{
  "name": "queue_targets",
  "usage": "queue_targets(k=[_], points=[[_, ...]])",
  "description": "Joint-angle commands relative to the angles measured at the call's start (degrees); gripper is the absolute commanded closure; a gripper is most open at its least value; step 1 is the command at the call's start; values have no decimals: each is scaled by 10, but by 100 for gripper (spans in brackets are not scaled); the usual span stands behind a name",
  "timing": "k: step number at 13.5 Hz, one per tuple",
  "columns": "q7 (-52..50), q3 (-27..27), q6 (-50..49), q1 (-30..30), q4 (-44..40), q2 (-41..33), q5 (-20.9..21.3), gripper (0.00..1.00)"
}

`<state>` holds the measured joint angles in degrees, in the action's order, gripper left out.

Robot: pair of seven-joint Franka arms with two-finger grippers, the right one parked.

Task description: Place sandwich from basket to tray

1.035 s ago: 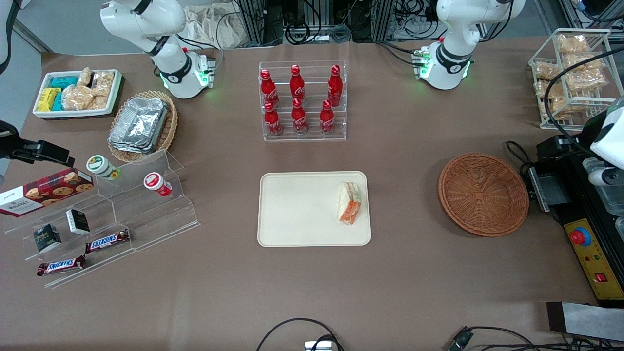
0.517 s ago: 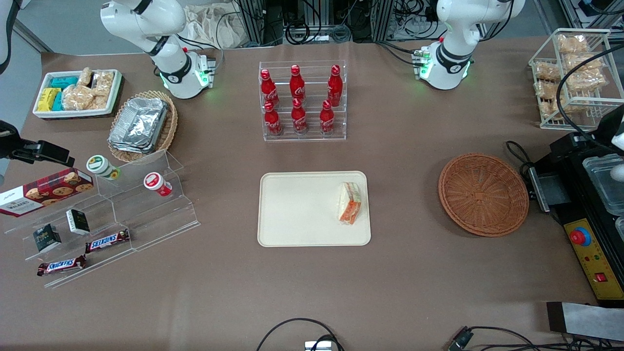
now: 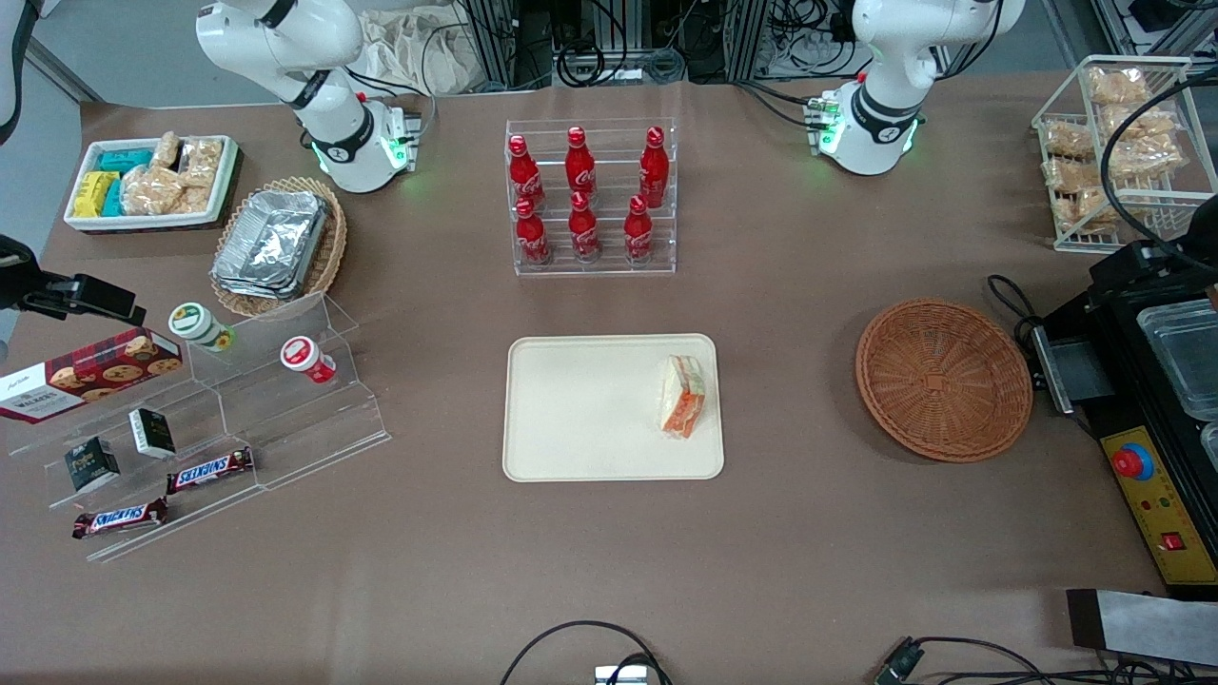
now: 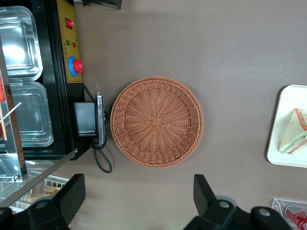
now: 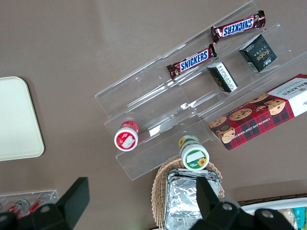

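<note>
The brown table (image 3: 818, 533) is seen spread beneath the gripper (image 4: 139, 203), which is held high above it, over the working arm's end, with its two black fingers (image 4: 206, 194) set wide apart and nothing between them. The cream tray (image 3: 580, 409) is found well away from the gripper, toward the middle of the table, and only one rounded edge of it (image 4: 283, 153) is caught in the left wrist view. The reddish-brown wicker basket (image 4: 157, 121) lies directly below the gripper, framed between the spread fingers, and its woven floor is shown bare; in the front view the same basket (image 3: 942, 379) is seen apart from the tray, toward the working arm's end. The black control box (image 4: 67, 57) with its red button is placed just beside the basket. The wrapped sandwich (image 3: 683, 396) is seen resting on the tray, close to the rim that faces the basket, orange and green filling showing on its cut edge; from the gripper it is well apart, and only part of it (image 4: 293, 139) is visible past the basket.
</note>
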<state>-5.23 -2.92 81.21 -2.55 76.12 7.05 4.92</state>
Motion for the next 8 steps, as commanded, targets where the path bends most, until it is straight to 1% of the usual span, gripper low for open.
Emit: queue_targets(k=[1,3,8], points=[[4,14,4,2,30,-39,-3,0],[4,14,6,4,61,-59,-8,0],[3,15,6,4,68,-68,-11,0]])
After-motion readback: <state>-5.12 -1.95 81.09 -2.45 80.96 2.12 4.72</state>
